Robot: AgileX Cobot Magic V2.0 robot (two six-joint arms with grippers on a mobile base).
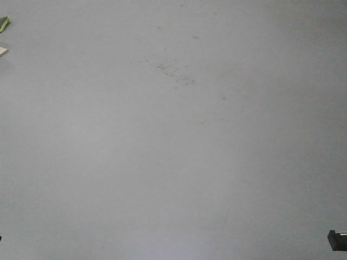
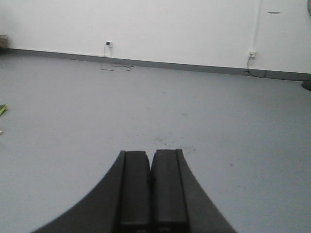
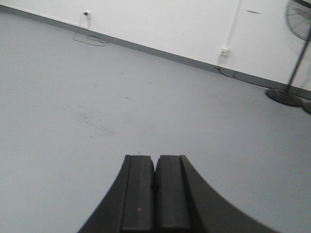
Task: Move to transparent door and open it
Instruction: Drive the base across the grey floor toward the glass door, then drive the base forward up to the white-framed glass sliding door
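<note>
The transparent door is out of view in every frame. My left gripper (image 2: 151, 153) is shut, its two black pads pressed together with nothing between them, pointing over bare grey floor. My right gripper (image 3: 156, 158) is likewise shut and empty, held above the same floor. The exterior front-facing view shows grey floor with a patch of dark specks (image 1: 174, 73), and bits of a green item and a beige item at the upper left edge; a small black part of the robot (image 1: 337, 240) pokes in at the lower right corner.
A white wall (image 2: 170, 29) with a grey skirting runs across the far side, with sockets (image 2: 109, 43) and a cable on the floor. A standing fan (image 3: 294, 53) is at the far right. A green item and a beige item (image 1: 3, 32) lie at the left edge.
</note>
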